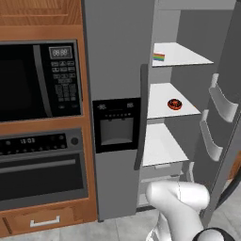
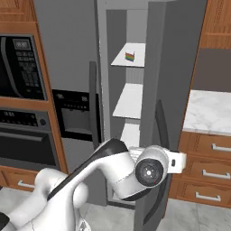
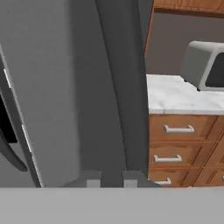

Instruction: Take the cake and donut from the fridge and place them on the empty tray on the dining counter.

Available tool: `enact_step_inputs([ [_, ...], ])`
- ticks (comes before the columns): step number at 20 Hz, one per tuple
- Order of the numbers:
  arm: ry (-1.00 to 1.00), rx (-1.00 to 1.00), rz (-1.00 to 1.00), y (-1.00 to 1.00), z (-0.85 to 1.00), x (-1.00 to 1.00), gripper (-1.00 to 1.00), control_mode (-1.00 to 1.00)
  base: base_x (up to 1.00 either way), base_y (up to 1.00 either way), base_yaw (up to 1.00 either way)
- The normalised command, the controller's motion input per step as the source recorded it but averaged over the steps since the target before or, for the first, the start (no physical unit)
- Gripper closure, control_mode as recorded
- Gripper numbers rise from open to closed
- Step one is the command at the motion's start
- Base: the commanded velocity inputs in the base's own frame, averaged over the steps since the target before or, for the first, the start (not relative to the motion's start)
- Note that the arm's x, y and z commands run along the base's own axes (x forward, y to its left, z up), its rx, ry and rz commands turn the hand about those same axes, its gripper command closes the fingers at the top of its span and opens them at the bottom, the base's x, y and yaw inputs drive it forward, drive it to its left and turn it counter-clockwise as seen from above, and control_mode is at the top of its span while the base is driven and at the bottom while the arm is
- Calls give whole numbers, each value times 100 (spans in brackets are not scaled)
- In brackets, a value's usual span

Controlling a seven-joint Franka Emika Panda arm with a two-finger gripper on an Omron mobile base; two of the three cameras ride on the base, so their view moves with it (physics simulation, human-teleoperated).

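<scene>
The fridge (image 1: pixel 117 70) is shown with its right door open; cake (image 1: pixel 159 57) upper shelf, donut (image 1: pixel 174 104) mid-frame. The gripper (image 3: pixel 112 178) is at the door handle; slippage is risked

one fridge (image 1: pixel 117 70) with one door swung open. three white shelves (image 1: pixel 181 55) inside. one cake (image 1: pixel 159 57) slice, one donut (image 1: pixel 174 104). one microwave (image 1: pixel 37 77), one oven (image 1: pixel 42 164). five drawers (image 3: pixel 181 129) with silver handles beside the fridge.

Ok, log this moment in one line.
fridge right door open | cake top shelf | donut shelf below | tool shut at door handle
</scene>
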Motion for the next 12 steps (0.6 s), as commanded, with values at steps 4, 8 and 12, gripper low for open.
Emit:
enact_step_inputs([
  [4,-10,-2,-2,17,21,-82,-100,-100,0,0,0],
  [8,-19,-2,-20,9,15,-100,-100,-100,0,0,0],
  [12,-23,-9,-31,50,30,-88,-100,-100,0,0,0],
])
